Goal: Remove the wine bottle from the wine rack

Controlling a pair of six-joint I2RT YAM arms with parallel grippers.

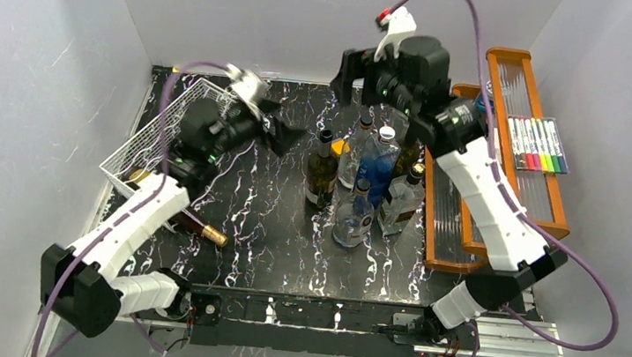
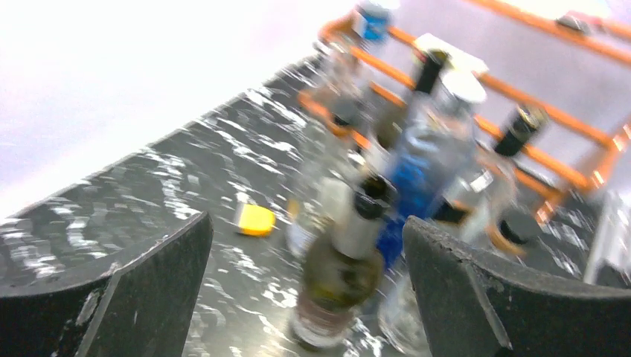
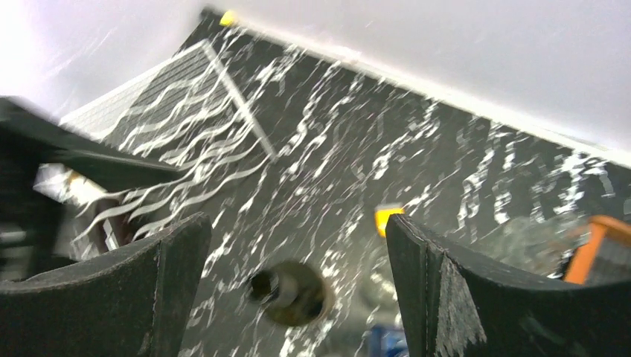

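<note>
An olive-green wine bottle [image 1: 322, 172] stands upright on the black marbled table, to the right of my left gripper [image 1: 288, 137]. That gripper is open and holds nothing. In the left wrist view the bottle [image 2: 338, 275] shows, blurred, beyond the open gripper [image 2: 306, 221]. The white wire wine rack [image 1: 146, 139] sits at the far left. A dark bottle with a gold cap [image 1: 203, 229] lies at its near end, partly under my left arm. My right gripper [image 1: 354, 74] hangs open high over the bottles; its view looks down on the olive bottle's top [image 3: 292, 294] and the rack [image 3: 171, 82].
A blue bottle [image 1: 379, 154] and several clear ones [image 1: 353, 213] crowd right of the olive bottle. An orange wooden shelf [image 1: 508, 176] with coloured markers [image 1: 538, 144] stands at the right. A small yellow block [image 2: 255, 220] lies on the table. White walls close in left, back and right.
</note>
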